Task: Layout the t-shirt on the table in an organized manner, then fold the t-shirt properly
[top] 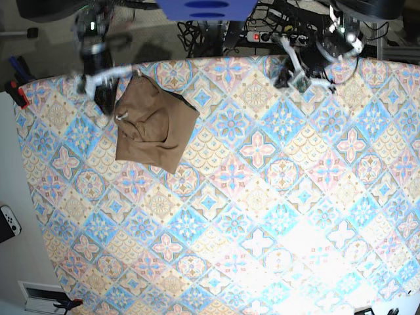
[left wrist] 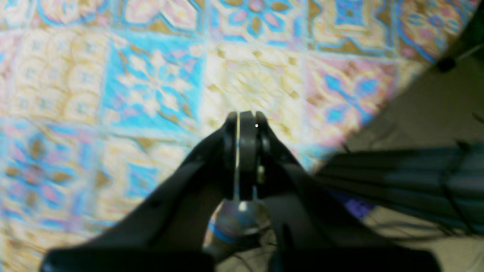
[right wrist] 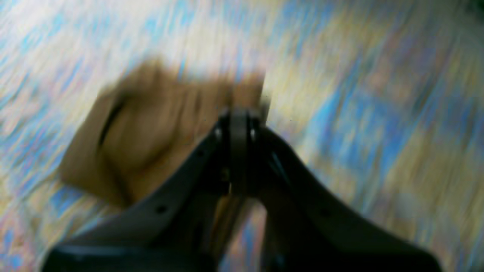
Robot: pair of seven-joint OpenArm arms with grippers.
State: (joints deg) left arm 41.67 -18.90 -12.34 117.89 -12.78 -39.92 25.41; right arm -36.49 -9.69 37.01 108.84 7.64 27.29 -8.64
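- Black, pressed-together jaws mark the right gripper [right wrist: 236,121]; nothing shows between them, though the blur in its wrist view leaves that unsure.
- Seen through that wrist view, the t-shirt [right wrist: 151,124] starts right at the jaw tips and spreads out toward 9 o'clock, so the cloth lies just beside the right gripper [top: 105,98], perhaps touching it; contact cannot be settled.
- From overhead, the t-shirt [top: 154,125] is a compact tan bundle, roughly four-sided, its long axis running from 12 toward 6 o'clock with a slight lean, lying at the far-left part of the surface [top: 262,230].
- It sits at about 4 o'clock from the right gripper in that overhead view, with a small white tag at its near upper-left edge.
- Clearly the right arm is the nearer one; it reaches in from the far edge, its wrist angled down over the cloth's upper corner.
- Also shut with nothing held, the left gripper [left wrist: 242,121] has only a thin slit of light between its jaws.
- Overhead, the left gripper [top: 298,75] hangs over bare patterned surface near the far edge, well apart from the t-shirt, which lies toward 9 o'clock from it.
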